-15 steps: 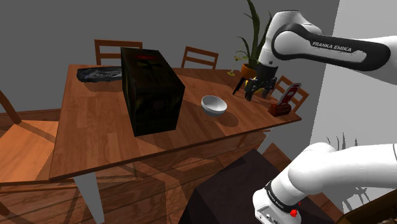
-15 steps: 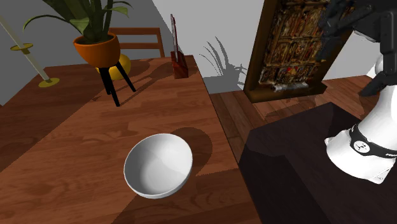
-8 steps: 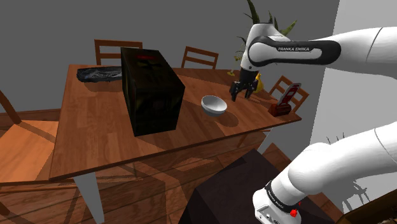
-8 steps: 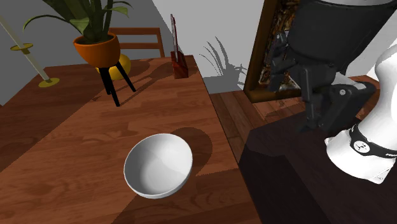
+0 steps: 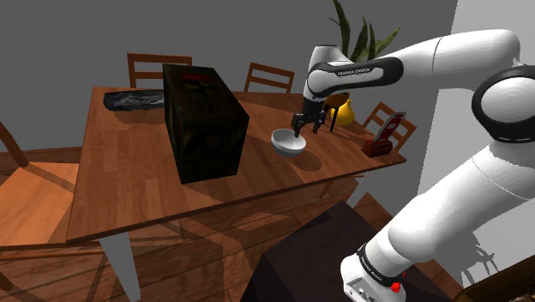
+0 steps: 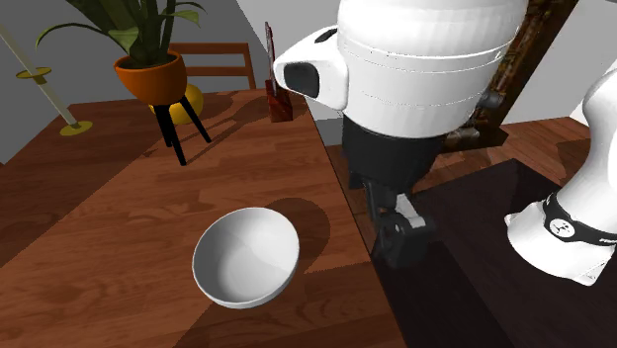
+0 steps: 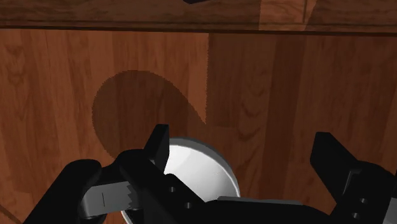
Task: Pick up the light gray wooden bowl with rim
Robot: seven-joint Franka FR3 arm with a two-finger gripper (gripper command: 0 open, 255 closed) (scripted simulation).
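Bowl point(image 7: 198, 170) lies off-centre beneath the spread jaws

Kinda dim, even render lighting, nothing blurry anywhere. The white round bowl point(image 6: 245, 259) drops a soft shadow on the brown wooden table point(image 6: 99, 247), and the wrist view shows a darker, crisp-edged one.

shoulder: beside stand point(image 5: 309, 266), far | second: near, over table point(image 6: 89, 237) | wrist: downward | shared: bowl point(image 5: 287, 142)

A big black box point(image 5: 204, 120) stands on the brown wooden table point(image 5: 120, 184). A plant point(image 6: 133, 25) in an orange pot point(image 6: 150, 74) sits near a small red stand point(image 6: 278, 102). Chairs point(image 5: 155, 67) stand behind.
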